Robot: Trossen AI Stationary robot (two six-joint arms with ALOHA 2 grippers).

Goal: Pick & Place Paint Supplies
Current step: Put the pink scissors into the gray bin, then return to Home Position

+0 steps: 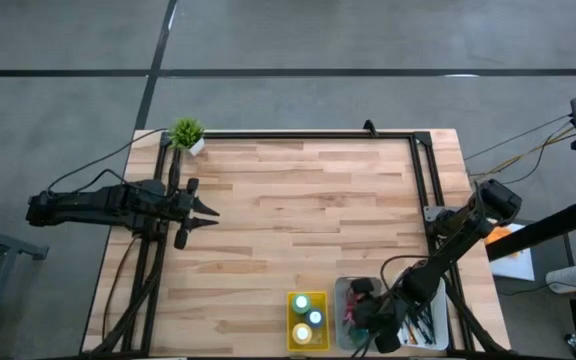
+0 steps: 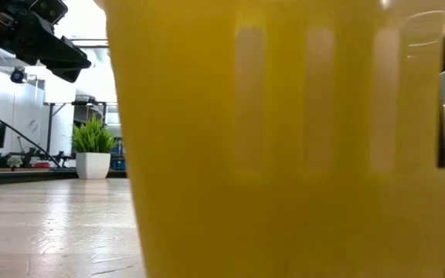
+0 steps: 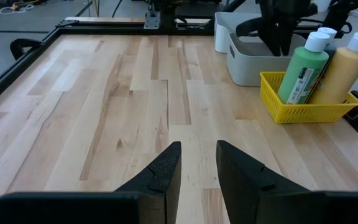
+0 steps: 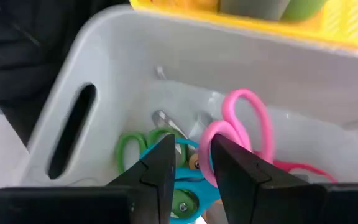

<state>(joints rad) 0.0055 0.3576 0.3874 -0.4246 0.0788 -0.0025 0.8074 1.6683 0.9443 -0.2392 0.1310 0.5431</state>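
Right end effector (image 4: 189, 163), fingers narrowly parted, empty, directly above pink-, green- and blue-handled scissors (image 4: 241, 134) in grey plastic tray (image 4: 104, 59), lower right.

Pale wood-plank table (image 1: 298, 200), smooth, faint sheen. Slotted yellow plastic tray (image 3: 303, 112), perforated walls. Smooth matt grey plastic tray (image 4: 241, 68). Scissors (image 4: 229, 140): glossy plastic handles, metal blades. Matt plastic paint bottles (image 3: 303, 68).

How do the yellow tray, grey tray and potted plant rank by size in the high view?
1. Grey tray, though the right claw partly covers it.
2. Yellow tray, somewhat smaller.
3. Potted plant, smallest.
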